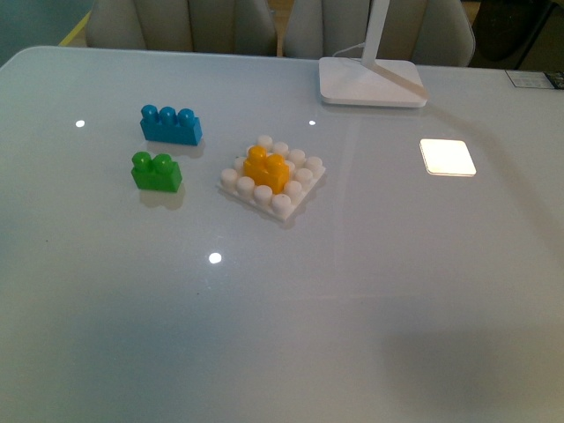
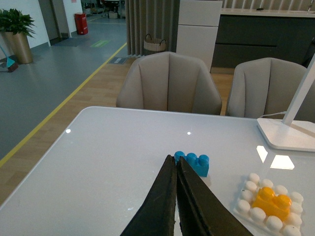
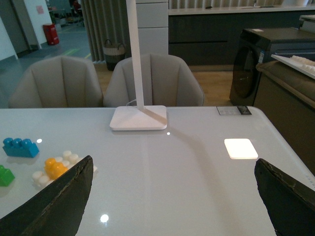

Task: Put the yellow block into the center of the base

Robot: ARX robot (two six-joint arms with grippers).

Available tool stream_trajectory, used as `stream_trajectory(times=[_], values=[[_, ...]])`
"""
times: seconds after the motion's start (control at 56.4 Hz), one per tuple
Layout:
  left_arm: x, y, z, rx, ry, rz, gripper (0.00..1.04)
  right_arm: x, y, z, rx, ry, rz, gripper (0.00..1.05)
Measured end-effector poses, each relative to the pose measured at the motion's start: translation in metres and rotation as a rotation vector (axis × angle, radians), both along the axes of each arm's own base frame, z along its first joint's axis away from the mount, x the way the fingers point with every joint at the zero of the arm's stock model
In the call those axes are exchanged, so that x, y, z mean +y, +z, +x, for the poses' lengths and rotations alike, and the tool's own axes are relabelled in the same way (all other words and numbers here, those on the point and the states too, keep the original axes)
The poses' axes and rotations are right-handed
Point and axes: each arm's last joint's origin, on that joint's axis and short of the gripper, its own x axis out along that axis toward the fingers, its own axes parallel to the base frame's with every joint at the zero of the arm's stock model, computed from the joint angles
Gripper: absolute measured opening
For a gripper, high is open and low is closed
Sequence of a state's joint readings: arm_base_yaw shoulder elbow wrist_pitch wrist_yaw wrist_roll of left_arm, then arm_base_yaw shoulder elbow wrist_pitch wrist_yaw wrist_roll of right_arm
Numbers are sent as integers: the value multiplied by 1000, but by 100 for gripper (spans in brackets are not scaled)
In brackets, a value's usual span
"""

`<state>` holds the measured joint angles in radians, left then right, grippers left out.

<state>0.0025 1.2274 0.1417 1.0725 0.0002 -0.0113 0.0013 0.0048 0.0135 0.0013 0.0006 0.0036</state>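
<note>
The yellow block (image 1: 266,167) was seen seated on the base (image 1: 272,179) centre, long axis running left-right, studs up. Both arms were held clear, near side of the bench (image 1: 370,291). Left gripper (image 2: 175,169) jaws were closed, empty; right gripper (image 3: 172,196) jaws wide, empty. Insertion was judged done.

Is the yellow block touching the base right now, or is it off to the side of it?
Touching. The front view shows the yellow block sitting on the base, ringed by its white studs; the left wrist view agrees.
</note>
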Motion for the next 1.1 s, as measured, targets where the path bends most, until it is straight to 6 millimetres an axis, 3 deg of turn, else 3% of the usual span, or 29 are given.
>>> stream_trajectory(times=[0.55, 1.1], values=[[0, 2, -50, -3, 0, 0, 3, 0, 0, 0, 0, 0, 0, 96], [0, 8, -72, -25, 0, 0, 3, 0, 0, 0, 0, 0, 0, 96]])
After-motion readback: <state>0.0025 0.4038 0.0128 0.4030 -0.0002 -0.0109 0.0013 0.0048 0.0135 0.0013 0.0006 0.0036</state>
